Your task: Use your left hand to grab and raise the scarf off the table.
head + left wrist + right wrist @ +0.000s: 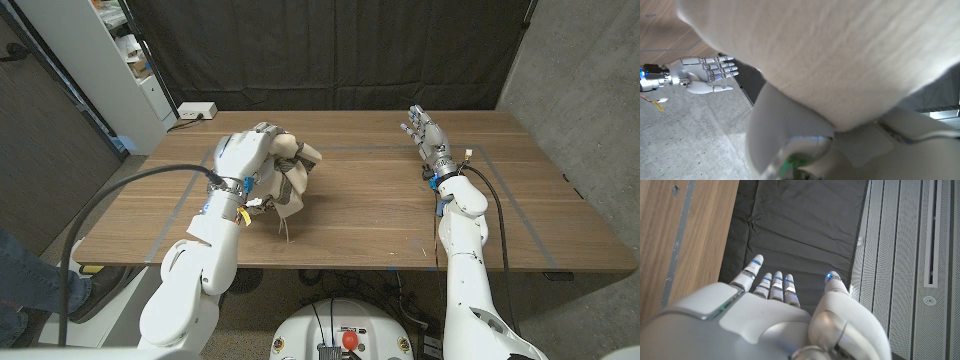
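Observation:
A beige scarf (292,172) is bunched in my left hand (245,158), which grips it over the left half of the wooden table (370,215); a fold and fringe hang down toward the tabletop. The cloth (840,55) lies close over the left wrist view, with my left hand (805,135) blurred beneath it. My right hand (427,135) stands over the right rear of the table, fingers straight and apart, holding nothing. It shows as well in the left wrist view (707,74) and from behind in its own view (780,310).
A black curtain (330,50) hangs behind the table. A white power strip (195,111) sits at the back left corner beside a white shelf unit (110,60). Tape lines (500,185) mark the tabletop. A person's leg (25,285) shows at the left edge.

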